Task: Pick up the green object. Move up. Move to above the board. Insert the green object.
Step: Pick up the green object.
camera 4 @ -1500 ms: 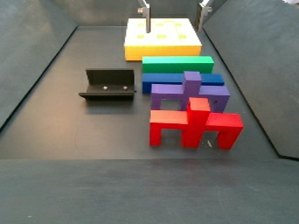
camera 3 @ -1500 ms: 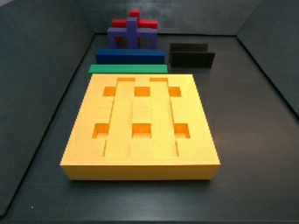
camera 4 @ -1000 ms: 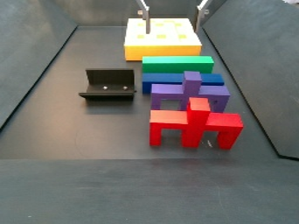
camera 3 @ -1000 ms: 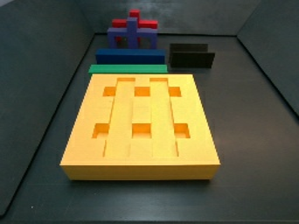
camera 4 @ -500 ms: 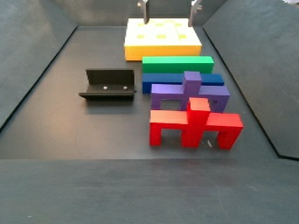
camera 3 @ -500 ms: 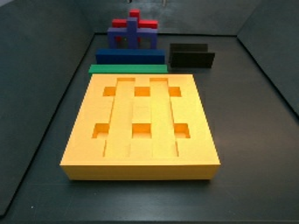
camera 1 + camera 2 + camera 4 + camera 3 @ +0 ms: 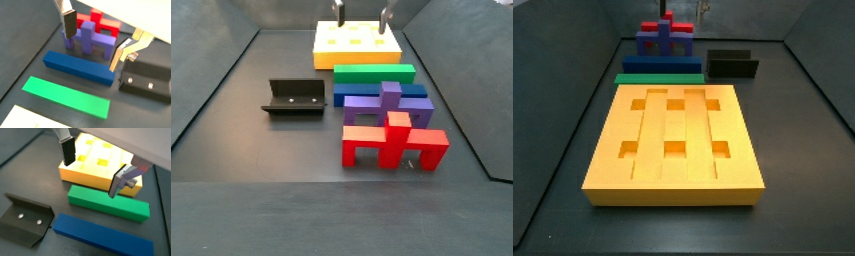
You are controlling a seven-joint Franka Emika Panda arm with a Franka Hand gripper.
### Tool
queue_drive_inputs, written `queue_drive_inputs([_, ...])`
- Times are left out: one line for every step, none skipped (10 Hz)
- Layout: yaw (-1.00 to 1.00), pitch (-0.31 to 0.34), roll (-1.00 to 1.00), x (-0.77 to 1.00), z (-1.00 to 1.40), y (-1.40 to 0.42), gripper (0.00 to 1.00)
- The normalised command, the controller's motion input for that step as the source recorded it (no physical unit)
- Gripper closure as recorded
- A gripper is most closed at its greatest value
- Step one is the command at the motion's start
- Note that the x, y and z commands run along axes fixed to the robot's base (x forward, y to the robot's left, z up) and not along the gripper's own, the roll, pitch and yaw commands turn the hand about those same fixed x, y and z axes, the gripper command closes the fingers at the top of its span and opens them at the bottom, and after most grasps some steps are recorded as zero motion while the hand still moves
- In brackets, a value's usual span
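1. The claw (image 7: 95,170) hangs in the air with its two flat silver fingers (image 7: 67,19) spread wide and nothing between them. In a side view its finger tips (image 7: 360,17) show at the top of the frame, over the board's end of the row of pieces.

2. The long, flat, plain green rectangular bar (image 7: 107,203) lies flat on the dark tabletop (image 7: 800,130). It sits just beside one short end of the large, thick orange-yellow grooved board with square holes (image 7: 675,141); whether they touch I cannot tell.

3. On its other long side lies a similar dark blue rectangular bar (image 7: 78,67), parallel and close, with a narrow gap showing in both wrist views. Beyond that stand a purple notched block (image 7: 385,105) and a red notched block (image 7: 393,142).

4. The black L-shaped fixture (image 7: 293,96) stands apart on the tabletop, clear of the green bar.

5. Handling, as a judgement: the bar looks rigid, light and smooth-faced, so it should not bend but might slip or swing if taken off-centre.

6. The best hold is probably at mid-length, pads across the two long edges, keeping the finger clear of the blue bar.
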Motion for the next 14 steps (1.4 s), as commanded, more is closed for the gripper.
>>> queue_drive_inputs([-0.86,-0.027,0.00,-0.22,-0.77,-0.10,0.00])
queue_drive_inputs([-0.85,0.000,0.19,-0.07,-0.38,-0.16,0.00])
queue_drive_inputs([-0.89,0.044,0.20,-0.07,-0.33,-0.18,0.00])
queue_drive_inputs([-0.92,0.069,0.18,-0.10,-0.33,-0.13,0.00])
queue_drive_inputs([-0.93,0.077,0.15,-0.11,-0.29,-0.04,0.00])
queue_drive_inputs([-0.93,0.084,0.15,-0.12,-0.25,-0.02,0.00])
queue_drive_inputs([-0.85,0.119,0.18,-0.14,-0.29,-0.16,0.00])
queue_drive_inputs([-0.89,0.106,0.16,-0.13,-0.30,-0.10,0.00])
queue_drive_inputs([-0.98,0.054,0.13,-0.08,-0.27,-0.08,0.00])
queue_drive_inputs([-0.99,0.000,0.01,-0.01,-0.27,-0.09,0.00])
queue_drive_inputs([-0.95,-0.027,0.00,-0.02,-0.41,-0.12,0.00])
queue_drive_inputs([-0.97,-0.086,-0.08,-0.02,-0.44,-0.07,0.00])
queue_drive_inputs([-0.93,-0.077,-0.04,-0.05,-0.38,-0.12,0.00])
queue_drive_inputs([-0.85,-0.043,0.00,-0.14,-0.21,-0.14,0.00])
